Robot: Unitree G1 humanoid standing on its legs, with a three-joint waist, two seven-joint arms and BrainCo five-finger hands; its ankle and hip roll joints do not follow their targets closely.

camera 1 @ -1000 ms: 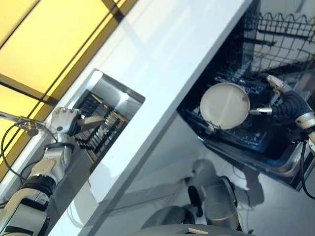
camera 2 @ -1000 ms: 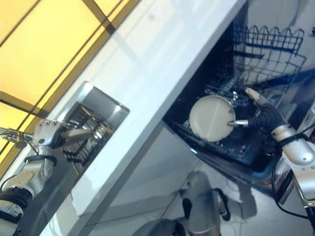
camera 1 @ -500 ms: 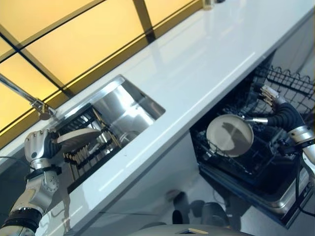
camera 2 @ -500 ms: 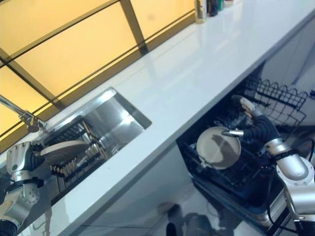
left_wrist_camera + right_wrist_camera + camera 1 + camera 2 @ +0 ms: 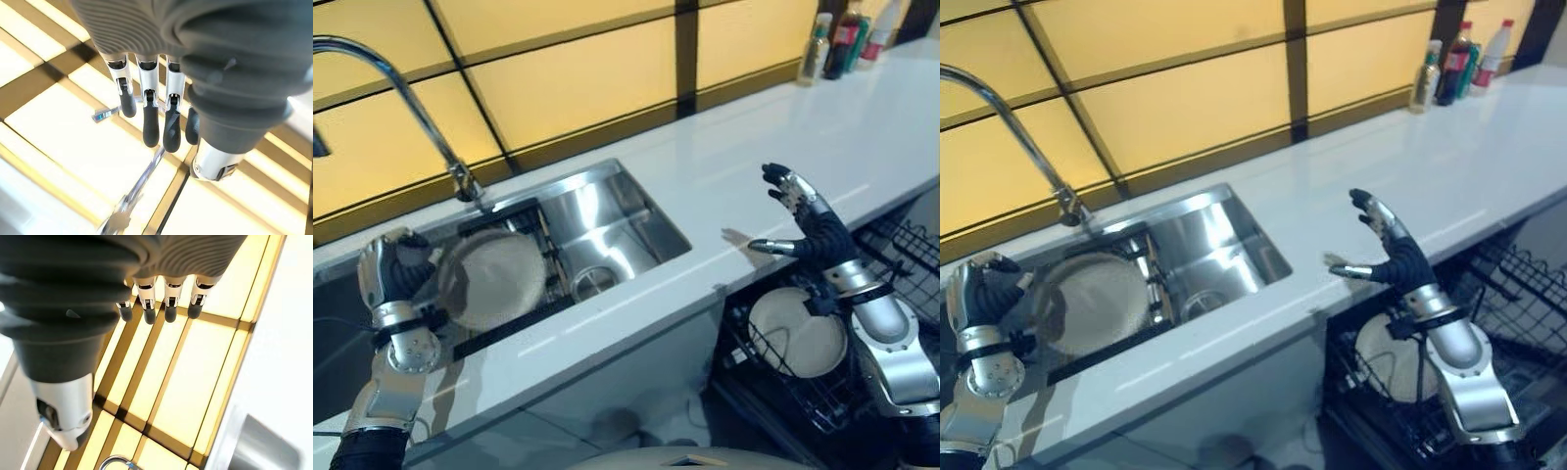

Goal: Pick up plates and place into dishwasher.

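From the head camera I see two plates. One plate is tilted face up in the sink, at the left side by the dark rack, just at 3 o'clock of my left hand. That hand is raised with its back toward me and its fingers curled inward; whether they actually grip the plate's rim I cannot tell — the plate sits right beside them. In its own wrist view the left fingers hang bent, with the faucet past them.

The second plate lies face up in the dishwasher's lower rack, under the white counter. My right hand is above the counter edge, at 12 o'clock of that plate and apart from it, fingers spread wide and straight, holding nothing. The right wrist view shows the same straight fingers against the yellow window panels.

One curved faucet rises behind the sink, at 12 o'clock of the left plate. Four bottles stand at the counter's far right corner — close together.
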